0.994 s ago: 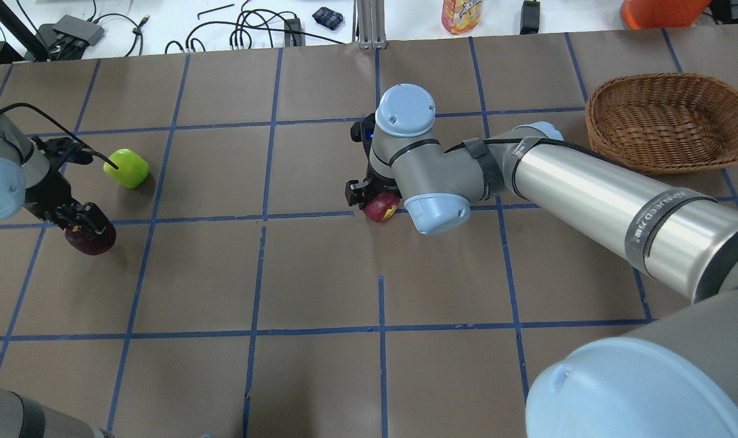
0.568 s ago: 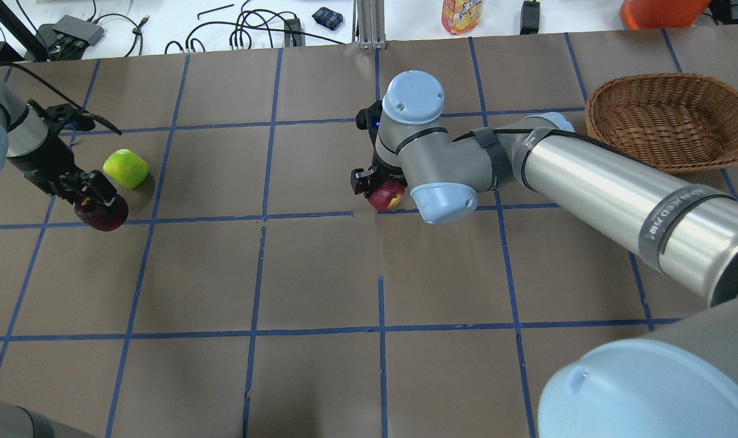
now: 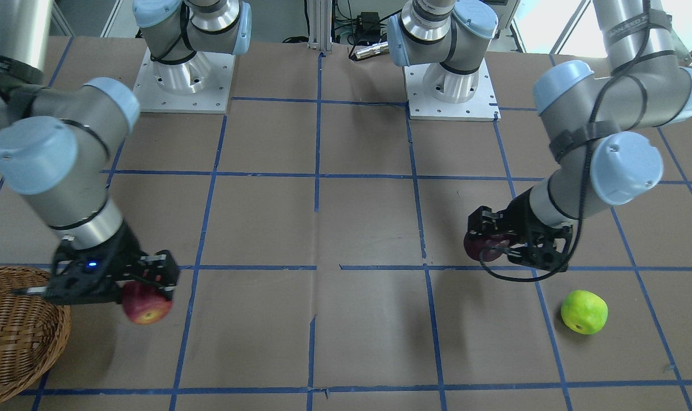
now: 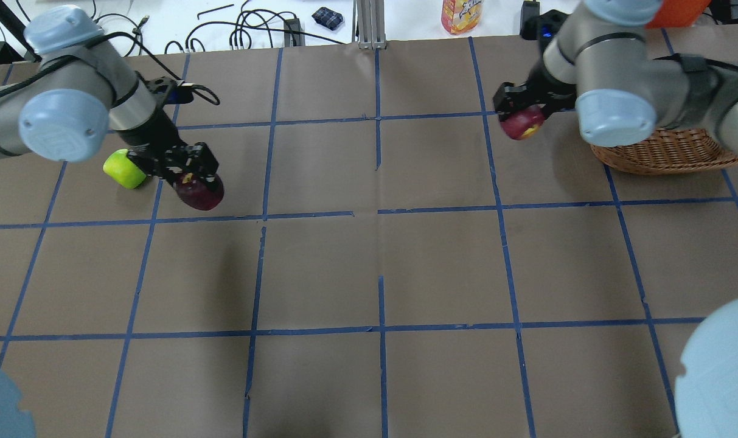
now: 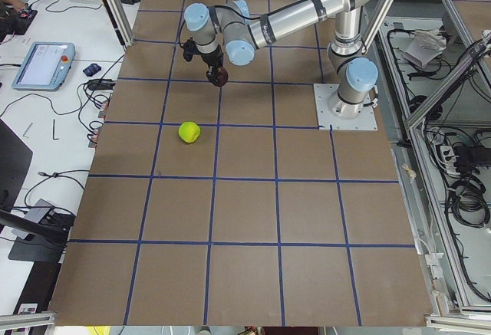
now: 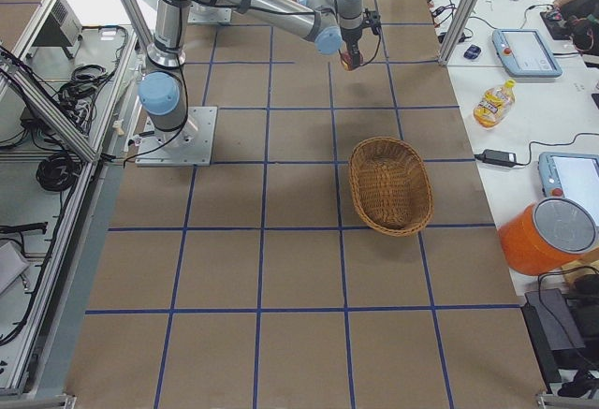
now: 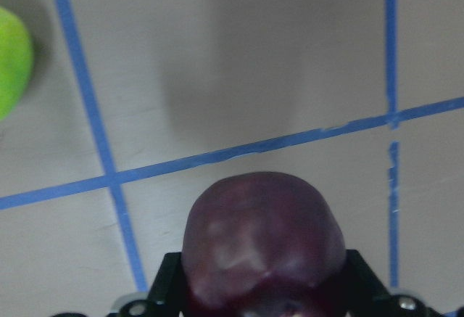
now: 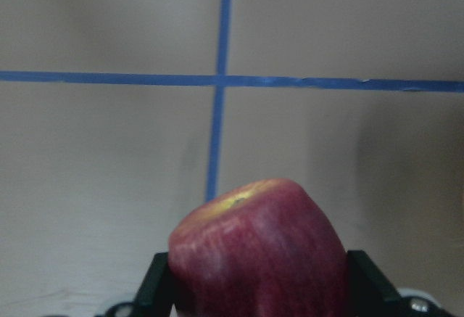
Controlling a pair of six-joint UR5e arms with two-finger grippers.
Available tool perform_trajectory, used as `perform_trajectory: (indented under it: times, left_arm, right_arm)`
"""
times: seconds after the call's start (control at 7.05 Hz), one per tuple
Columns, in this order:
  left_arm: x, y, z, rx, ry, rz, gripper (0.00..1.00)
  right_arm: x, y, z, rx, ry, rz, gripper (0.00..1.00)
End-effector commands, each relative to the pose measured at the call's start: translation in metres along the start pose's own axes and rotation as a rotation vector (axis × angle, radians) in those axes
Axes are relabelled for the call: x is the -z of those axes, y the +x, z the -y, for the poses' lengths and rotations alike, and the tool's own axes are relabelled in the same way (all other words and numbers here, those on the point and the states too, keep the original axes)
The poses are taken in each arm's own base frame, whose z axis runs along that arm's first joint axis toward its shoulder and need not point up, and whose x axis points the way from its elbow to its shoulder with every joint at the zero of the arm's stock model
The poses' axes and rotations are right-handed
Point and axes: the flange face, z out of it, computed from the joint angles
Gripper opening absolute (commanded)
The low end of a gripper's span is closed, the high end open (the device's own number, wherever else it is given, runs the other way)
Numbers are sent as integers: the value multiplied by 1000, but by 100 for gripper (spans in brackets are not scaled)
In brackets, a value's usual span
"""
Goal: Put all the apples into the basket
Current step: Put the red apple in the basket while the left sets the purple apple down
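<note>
Gridded table (image 4: 381,255): R gripper (image 4: 519,117) clamps red apple (image 4: 524,125) aloft near basket (image 4: 667,155), ready for drop-in; L gripper (image 4: 193,180) grips purple apple (image 4: 201,193), lifted for transit; green apple (image 4: 124,170) lies loose.

table (image 4: 442,267): matt brown paper-like sheet, smooth, faint creases; grid is blue tape (image 4: 381,365), slightly shinier than the sheet, frayed in spots.
basket (image 6: 390,189): woven wicker, brown, rough ribbed weave, dull.
red apple (image 8: 261,252): smooth, waxy skin, soft sheen, faint streaking, yellowish patch.
maroon apple (image 7: 262,237): smooth dark skin, pale hazy highlights, semi-gloss.
green apple (image 3: 584,311): smooth, bright, light gloss.
arm tubes (image 3: 628,25): bare brushed metal, satin shine. joint housings (image 3: 562,194): grey, matt. end caps (image 3: 625,168): pale blue, look like plastic, smooth.
left pincer (image 7: 262,281), right pincer (image 8: 259,281): matt black bodies, metal or plastic unclear.
base plates (image 3: 183,85): bare flat metal, dull silver.
</note>
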Motion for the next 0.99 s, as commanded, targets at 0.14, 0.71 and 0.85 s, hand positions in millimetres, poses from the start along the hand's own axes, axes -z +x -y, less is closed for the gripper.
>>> perform_trajectory:
  times: [0.14,0.71,0.85]
  left_arm:
    - [-59,228,8,222,119,-95,0]
    - [-124,286,4,162,141,-87,100]
    - [-117,286,10,147,171,-79,100]
  right_arm:
    - [-11,207,2,130,-9,-104,58]
    - [-48,325,12,163,-41,-173,90]
    - [-46,323,12,153,-41,-171,100]
